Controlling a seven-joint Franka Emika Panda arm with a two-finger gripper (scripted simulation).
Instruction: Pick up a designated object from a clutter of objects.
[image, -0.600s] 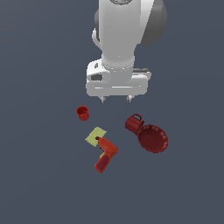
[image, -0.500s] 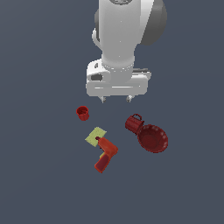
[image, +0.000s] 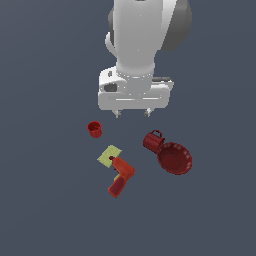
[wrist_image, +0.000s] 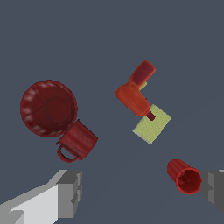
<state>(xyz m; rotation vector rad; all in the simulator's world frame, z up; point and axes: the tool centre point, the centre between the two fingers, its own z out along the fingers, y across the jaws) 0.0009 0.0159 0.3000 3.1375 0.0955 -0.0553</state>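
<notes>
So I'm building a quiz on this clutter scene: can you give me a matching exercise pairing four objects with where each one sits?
Things:
1. red drill toy
2. small red cup
3. dark red mug
4. yellow-green rectangle

Places:
A. touching the dark red bowl
B. alone, farthest toward the exterior view's left
C. tip resting on the flat rectangle
D. lying flat under the drill's tip

Pairs: 1-C, 2-B, 3-A, 4-D

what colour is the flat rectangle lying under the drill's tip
Yellow-green; the flat rectangle shows best in the wrist view.
</notes>
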